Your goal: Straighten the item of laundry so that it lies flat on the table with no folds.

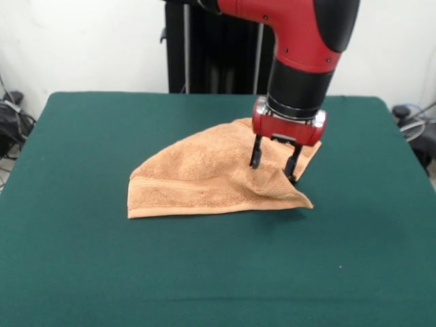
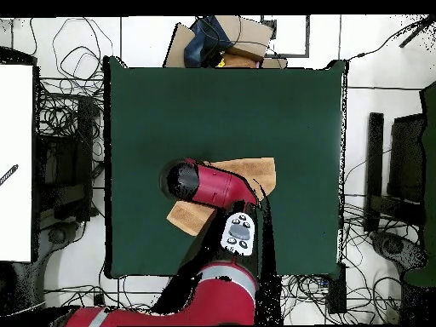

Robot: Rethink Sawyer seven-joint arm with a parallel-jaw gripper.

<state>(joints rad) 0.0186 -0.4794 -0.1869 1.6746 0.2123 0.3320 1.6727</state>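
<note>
- Orange-tan terry towel (image 1: 218,180) lies bunched in a rough triangle on the green felt worktop (image 1: 82,272), directly under and around the pincer (image 1: 274,162).
- From the front, one hemmed edge with a woven band runs along the worktop below and to the left of the pincer; a raised fold peaks at the pincer's tips.
- Pincer stands with its two black fingers (image 1: 256,154) spread apart, tips down at the fold; whether cloth is caught between them cannot be told.
- Progress, as a judgement: early. Cloth is doubled over itself and creased, so most of the spreading remains.
- Overhead, the red arm (image 2: 213,186) covers the towel's middle; corners show either side.
- No containers appear on the worktop.
</note>
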